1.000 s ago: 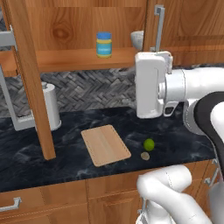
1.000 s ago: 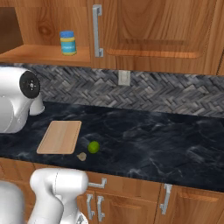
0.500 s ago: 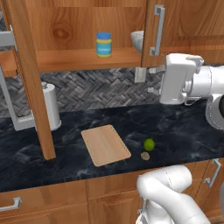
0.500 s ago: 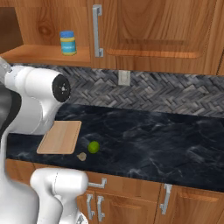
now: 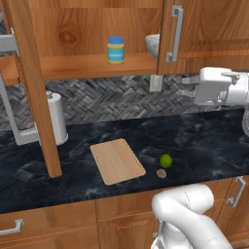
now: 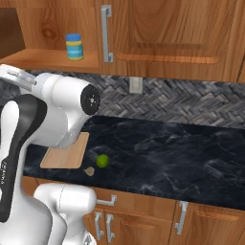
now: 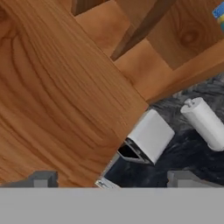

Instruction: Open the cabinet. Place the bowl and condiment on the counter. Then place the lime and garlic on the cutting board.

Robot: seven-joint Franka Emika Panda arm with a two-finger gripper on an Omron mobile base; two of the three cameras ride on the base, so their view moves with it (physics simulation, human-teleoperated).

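The cabinet (image 5: 73, 34) has its left door swung open and its right door (image 5: 204, 29) closed. On its shelf stands the condiment (image 5: 115, 49) (image 6: 74, 46), and beside it the bowl (image 5: 152, 46) is half hidden behind the right door. My gripper (image 5: 188, 87) (image 7: 113, 179) hangs open and empty below the right door, pointing left along the backsplash. On the counter (image 5: 204, 141) lie the cutting board (image 5: 116, 161) (image 6: 67, 153), the lime (image 5: 166, 160) (image 6: 102, 161) and the garlic (image 5: 161, 173) (image 6: 89, 171), both to the board's right.
A white paper-towel roll (image 5: 57, 119) (image 7: 205, 122) stands at the back left of the counter, behind the open door's edge (image 5: 34, 87). A wall outlet (image 5: 155, 82) (image 7: 148, 135) sits on the herringbone backsplash, just left of my fingers. The right door's bar handle (image 5: 176, 34) is above my hand.
My hand has swung to the right, from in front of the cabinet's middle to below the closed right door. Nothing on the counter or shelf has moved.
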